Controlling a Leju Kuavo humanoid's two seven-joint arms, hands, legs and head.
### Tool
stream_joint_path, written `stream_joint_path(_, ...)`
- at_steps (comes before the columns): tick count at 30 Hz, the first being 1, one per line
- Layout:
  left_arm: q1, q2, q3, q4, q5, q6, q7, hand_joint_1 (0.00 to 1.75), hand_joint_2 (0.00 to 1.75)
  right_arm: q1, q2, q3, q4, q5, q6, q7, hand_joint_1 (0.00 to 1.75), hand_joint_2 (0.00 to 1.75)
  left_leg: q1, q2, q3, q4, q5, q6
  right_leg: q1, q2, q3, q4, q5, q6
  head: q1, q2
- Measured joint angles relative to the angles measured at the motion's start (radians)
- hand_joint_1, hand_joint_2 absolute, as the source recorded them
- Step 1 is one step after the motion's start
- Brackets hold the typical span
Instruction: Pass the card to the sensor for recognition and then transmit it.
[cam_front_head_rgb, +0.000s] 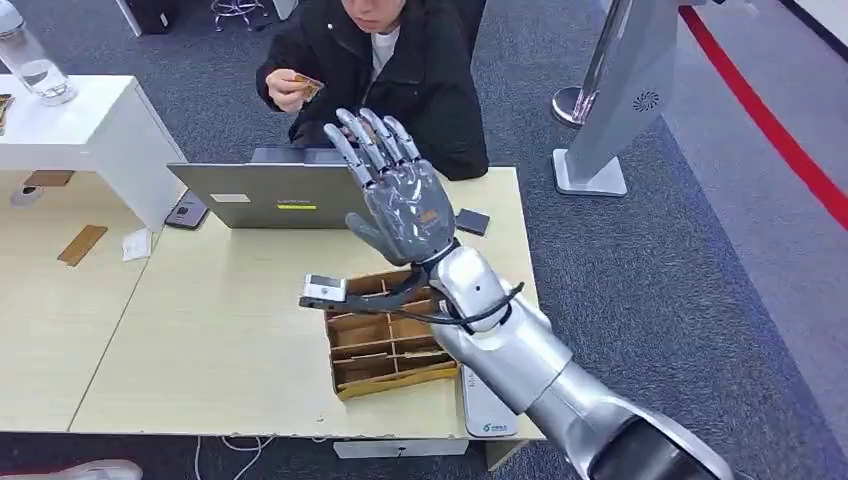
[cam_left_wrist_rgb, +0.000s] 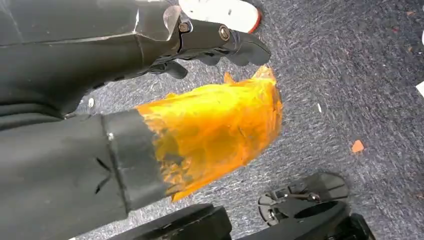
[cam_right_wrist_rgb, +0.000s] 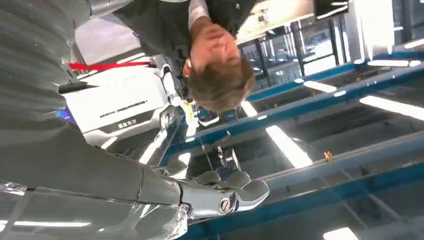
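While the right robot hand (cam_front_head_rgb: 395, 190) stands open and empty, the person's hand (cam_front_head_rgb: 287, 88) pinches the card (cam_front_head_rgb: 307, 86): thin, stiff, light, probably slippery, best taken by its edges.

Laptop (cam_front_head_rgb: 268, 195), perhaps phone (cam_front_head_rgb: 187, 211) beside it

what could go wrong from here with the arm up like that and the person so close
The right hand is raised with fingers spread and nothing in it, just above the laptop lid; lowering or swinging might knock the lid. The person's hand already holds the card close beyond the fingers, so reaching further forward could bump them. The cable looping off the wrist hangs by the cardboard organiser and might snag its dividers as the arm pulls back.
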Motion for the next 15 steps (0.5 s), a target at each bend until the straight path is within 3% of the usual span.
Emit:
stream_joint_path(1,0.001,0.000,0.000,0.000,0.001,0.000,0.000,0.00,0.00,0.005,-0.004,-0.002,-0.012,0.000,-0.002,0.000,0.00,0.00,0.000,0.000,0.000,0.000,0.000,0.000,0.000,0.000,0.000,0.000,0.000,0.000,0.000,0.000)
stream_joint_path(5,0.012,0.000,0.000,0.000,0.010,0.005,0.000,0.00,0.00,0.040,-0.019,-0.009,-0.065,-0.013,-0.021,-0.003,0.00,0.00,0.000,0.000,0.000,0.000,0.000,0.000,0.000,0.000,0.000,-0.001,0.000,0.000,0.000,0.000)
stream_joint_path(10,0.036,0.000,0.000,0.000,0.039,0.025,-0.011,0.00,0.00,0.176,-0.058,-0.046,-0.209,-0.114,-0.068,-0.039,0.00,0.00,0.000,0.000,0.000,0.000,-0.001,0.000,0.000,0.000,-0.001,-0.001,0.000,0.000,-0.001,0.000)
stream_joint_path(15,0.051,0.000,0.002,0.000,0.072,0.040,-0.021,0.00,0.00,0.365,-0.096,-0.116,-0.363,-0.357,-0.085,-0.167,0.00,0.00,0.000,-0.001,-0.001,0.000,-0.001,0.001,0.000,-0.001,0.000,-0.001,-0.001,0.000,0.000,0.000)
